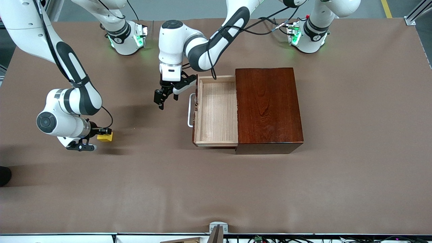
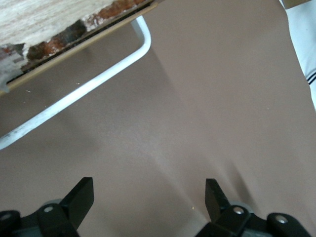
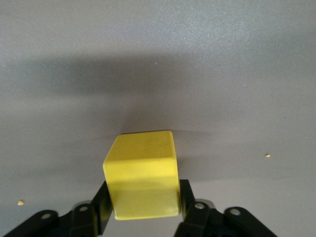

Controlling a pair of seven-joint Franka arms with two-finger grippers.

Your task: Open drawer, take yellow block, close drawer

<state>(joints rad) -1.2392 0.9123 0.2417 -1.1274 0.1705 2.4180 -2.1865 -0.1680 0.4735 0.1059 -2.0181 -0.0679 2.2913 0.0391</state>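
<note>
Drawer (image 1: 216,111) stands pulled open and empty; yellow block (image 1: 105,136) sits between the right gripper's opening fingers, on the counter (image 1: 216,189) toward the right arm's end. Left gripper (image 1: 164,97) hangs spread beside the white handle (image 1: 190,109) — push squarely, mid-bar, to shut it.

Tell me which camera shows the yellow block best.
The right wrist view: the yellow block fills the middle of it, resting on the table between the right gripper's opening fingers. The front view shows the block only small, partly hidden by that gripper. The left wrist view does not show it.
</note>
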